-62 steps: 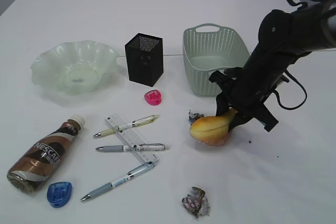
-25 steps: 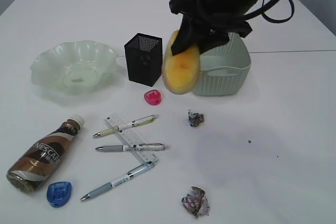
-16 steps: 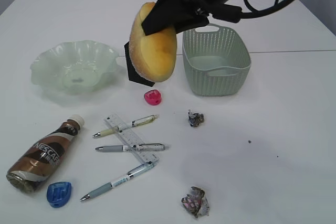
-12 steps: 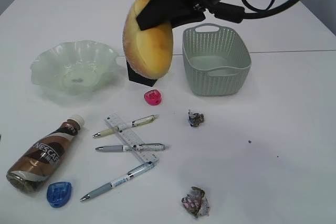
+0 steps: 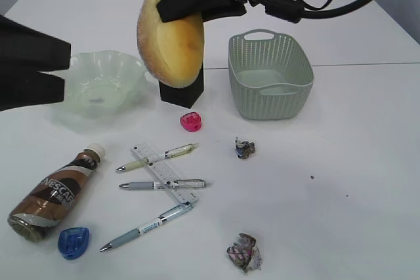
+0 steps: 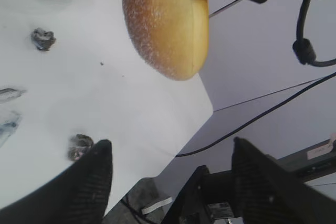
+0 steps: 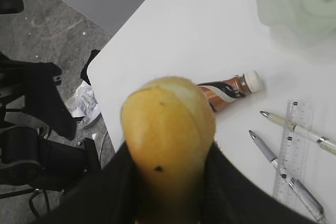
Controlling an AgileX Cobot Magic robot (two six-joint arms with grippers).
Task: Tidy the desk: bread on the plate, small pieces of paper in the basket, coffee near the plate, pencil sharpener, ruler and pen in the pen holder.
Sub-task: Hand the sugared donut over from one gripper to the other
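My right gripper (image 5: 197, 6) is shut on the golden bread (image 5: 170, 37) and holds it high above the desk, in front of the black pen holder (image 5: 185, 94). The bread (image 7: 168, 129) fills the right wrist view between the dark fingers. Left of it lies the pale green plate (image 5: 98, 106), empty. My left gripper (image 5: 65, 67) hangs open at the left edge, beside the plate, holding nothing. The coffee (image 5: 56, 191) lies on its side. The ruler (image 5: 164, 174) lies among three pens (image 5: 157, 157). A pink sharpener (image 5: 191, 121) and a blue one (image 5: 73, 242) sit on the desk.
The pale green basket (image 5: 269, 77) stands empty to the right of the pen holder. Two crumpled paper pieces (image 5: 245, 147) (image 5: 245, 252) lie in the middle and near the front. The left wrist view shows the desk edge (image 6: 205, 103) and cables beyond it.
The right gripper has carried the bread up and leftward, from low in front of the basket to in front of the pen holder. The left gripper has come into view at the left edge, jaws wider.
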